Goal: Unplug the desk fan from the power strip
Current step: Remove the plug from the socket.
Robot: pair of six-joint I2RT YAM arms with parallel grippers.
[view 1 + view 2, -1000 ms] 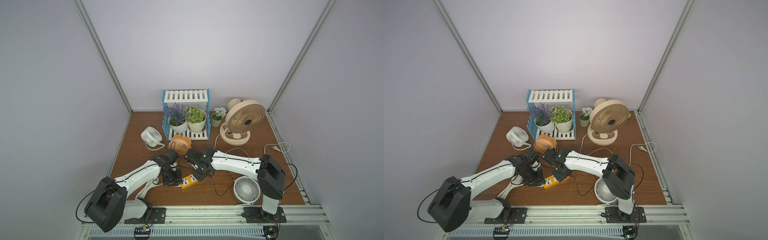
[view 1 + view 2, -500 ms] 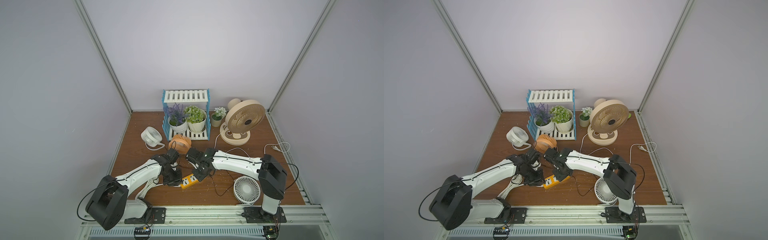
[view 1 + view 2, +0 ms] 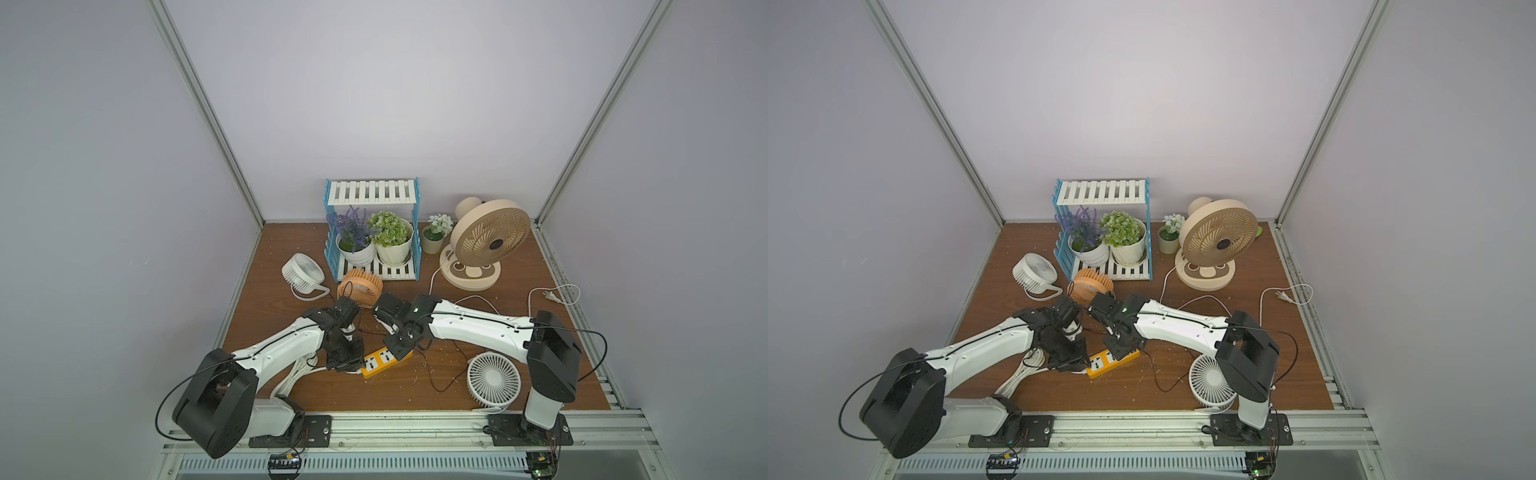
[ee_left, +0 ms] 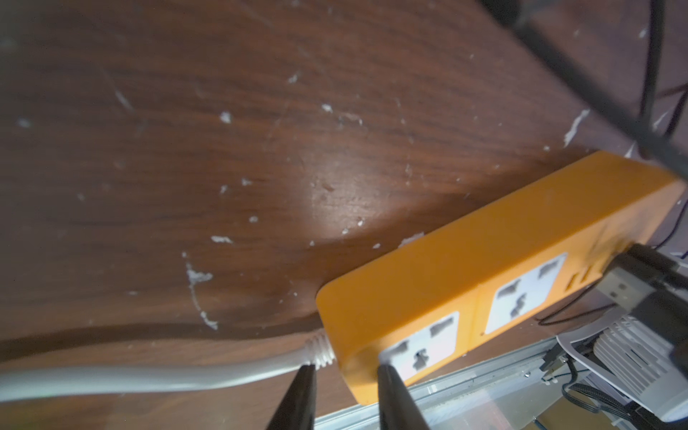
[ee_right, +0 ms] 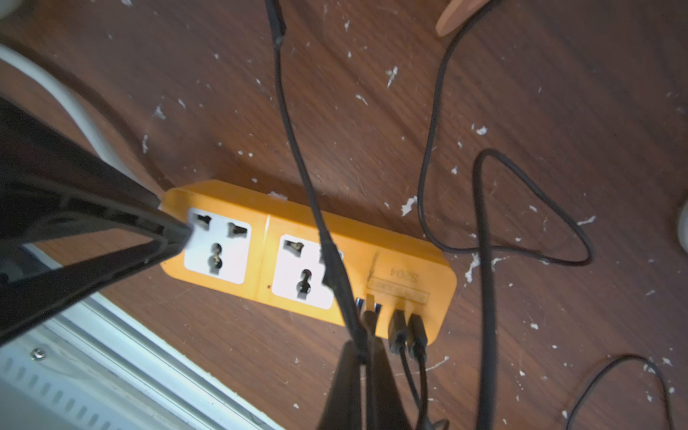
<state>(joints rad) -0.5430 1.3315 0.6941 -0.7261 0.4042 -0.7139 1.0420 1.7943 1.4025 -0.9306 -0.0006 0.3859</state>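
The right gripper [image 5: 366, 346] is closed tight on a black USB plug [image 5: 368, 320] at the row of USB ports on the power strip [image 5: 309, 253], its thin black cable running up between the two fingers. In the left wrist view the plug's metal tip [image 4: 618, 290] shows bare just beside the ports; whether it is fully clear of its port I cannot tell. Two more black plugs [image 5: 407, 329] sit in the ports next to it. The left gripper [image 4: 344, 372] is pinched down on the opposite end of the strip, one finger against the ribbed collar of the thick white cord [image 4: 149, 376] and the other on the strip's top face at the edge of the first white socket. The power strip [image 3: 384, 361] lies flat on the brown bench [image 3: 374, 395] near its front edge, between the two arms, sockets facing up. A white fan [image 3: 493, 381] lies face up near the right arm's base, an orange fan [image 3: 360, 286] stands behind the grippers, and a beige fan [image 3: 492, 239] stands at the back beside a blue-and-white plant shelf [image 3: 372, 195].
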